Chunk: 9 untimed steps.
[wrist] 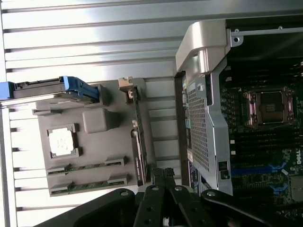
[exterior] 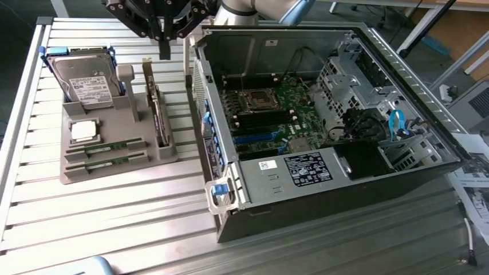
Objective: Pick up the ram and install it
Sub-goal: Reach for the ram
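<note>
Two ram sticks, thin green boards, lie in slots at the front of the grey holder tray: one (exterior: pixel 104 148) (wrist: pixel 87 169) and a second (exterior: pixel 104 165) (wrist: pixel 90 184) beside it. My gripper (exterior: pixel 165 55) (wrist: pixel 161 173) hangs high above the table, over the gap between the tray's back end and the open computer case (exterior: pixel 229 189). Its fingers are shut together with nothing between them. The ram sticks are well away from it, toward the near end of the tray. Inside the case, the motherboard (exterior: pixel 279 114) (wrist: pixel 265 142) lies exposed with dark memory slots beside the processor socket (exterior: pixel 255 101) (wrist: pixel 265 107).
The grey tray (exterior: pixel 114 172) also holds a hard drive (exterior: pixel 88 80) (wrist: pixel 47 89) in a blue frame, a square silver processor (exterior: pixel 84 130) (wrist: pixel 62 142) and an upright expansion card (exterior: pixel 157 109) (wrist: pixel 138 137). The case's metal wall (exterior: pixel 205 109) (wrist: pixel 203 94) rises next to the tray. Papers (exterior: pixel 473 189) lie at the exterior view's right.
</note>
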Motion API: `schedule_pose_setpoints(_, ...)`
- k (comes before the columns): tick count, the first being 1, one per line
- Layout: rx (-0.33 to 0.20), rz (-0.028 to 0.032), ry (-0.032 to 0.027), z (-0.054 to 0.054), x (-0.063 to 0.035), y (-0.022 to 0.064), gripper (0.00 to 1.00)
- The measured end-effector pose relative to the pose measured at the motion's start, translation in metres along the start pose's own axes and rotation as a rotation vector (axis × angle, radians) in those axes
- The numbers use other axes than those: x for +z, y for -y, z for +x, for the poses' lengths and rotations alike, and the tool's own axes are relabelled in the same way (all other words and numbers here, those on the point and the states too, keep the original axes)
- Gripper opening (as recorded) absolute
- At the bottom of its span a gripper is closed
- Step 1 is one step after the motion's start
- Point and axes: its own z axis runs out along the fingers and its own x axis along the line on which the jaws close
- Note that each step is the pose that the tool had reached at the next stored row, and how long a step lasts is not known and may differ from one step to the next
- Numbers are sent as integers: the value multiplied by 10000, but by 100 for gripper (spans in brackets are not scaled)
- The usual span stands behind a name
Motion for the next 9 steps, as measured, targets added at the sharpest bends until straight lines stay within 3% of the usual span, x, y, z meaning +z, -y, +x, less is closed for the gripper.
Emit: schedule_pose_setpoints(9,1,-1,0,108,-3,8,10)
